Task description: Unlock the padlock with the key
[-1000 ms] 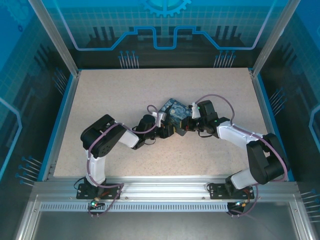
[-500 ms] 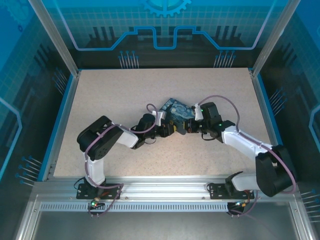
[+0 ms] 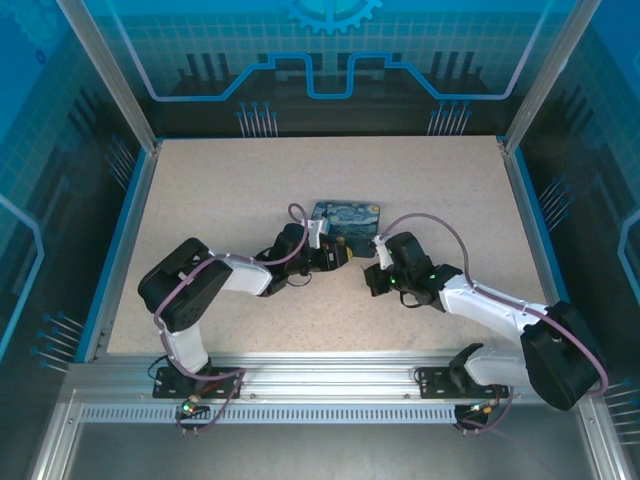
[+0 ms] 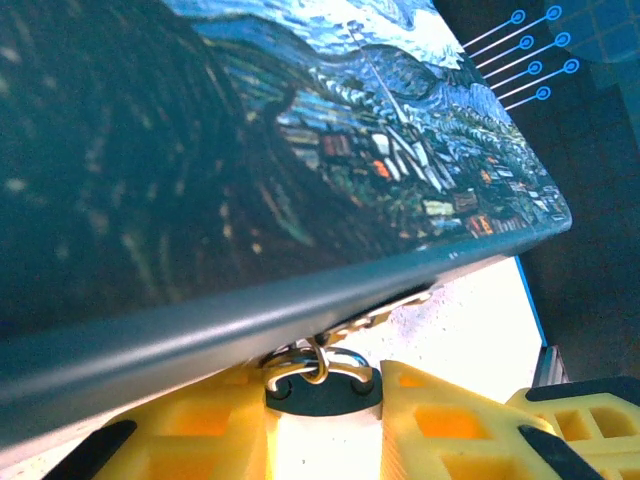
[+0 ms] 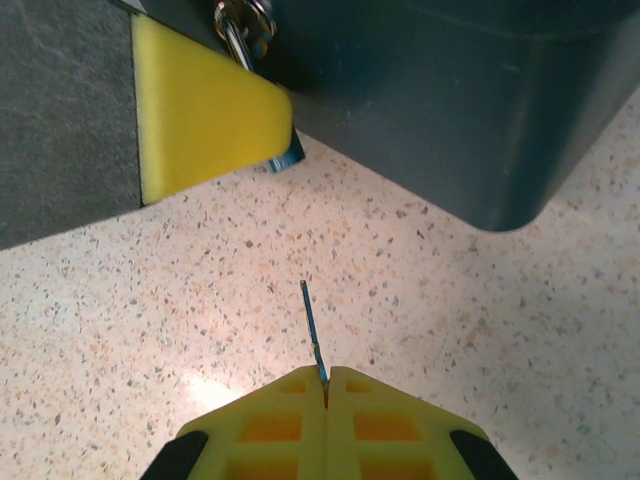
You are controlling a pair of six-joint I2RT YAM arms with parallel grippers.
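Note:
The padlock [image 4: 322, 393] has a small dark body and a thin silvery shackle [image 4: 322, 358]. My left gripper [image 4: 322, 400] is shut on it, pressed under the edge of the Starry-Night tin [image 4: 300, 150]. In the right wrist view the thin bluish key [image 5: 311, 328] sticks out from my right gripper [image 5: 326, 383], which is shut on it. The key tip points toward the left gripper's yellow finger [image 5: 200, 120], a short gap away, where a blue edge of the padlock [image 5: 286, 159] peeks out. From above, the left gripper [image 3: 343, 256] and right gripper [image 3: 374, 281] sit apart.
The tin [image 3: 346, 214] lies square on the speckled table [image 3: 240, 190], right behind both grippers, and its dark corner [image 5: 480, 110] looms ahead of the key. Blue side rails [image 3: 127, 230] and glass walls border the table.
The right gripper has drawn back toward the near side, away from the left gripper and padlock. The tin has swung from tilted to square and sits farther back. The left arm shifted left.

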